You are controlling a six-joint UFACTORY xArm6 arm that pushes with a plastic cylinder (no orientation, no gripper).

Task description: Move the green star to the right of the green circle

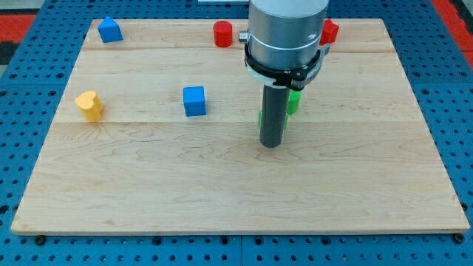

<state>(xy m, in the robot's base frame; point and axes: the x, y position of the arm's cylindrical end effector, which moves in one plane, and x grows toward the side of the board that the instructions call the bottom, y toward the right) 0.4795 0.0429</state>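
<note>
My tip (271,144) rests on the wooden board (148,177) near its middle. Two green pieces show just behind the rod. One green block (294,102) pokes out on the rod's right, just above the tip. A thin green sliver (260,117) shows at the rod's left edge. The rod hides most of the left one, but most of the right one shows and it is round, so the left one is the star and the right one is the circle. The tip stands directly below them in the view, close to or touching them.
A blue cube (194,100) lies left of the rod. A yellow heart (89,106) sits near the left edge. A blue block (110,29) is at the top left, a red cylinder (222,34) at the top middle, and a red block (329,31) at the top right.
</note>
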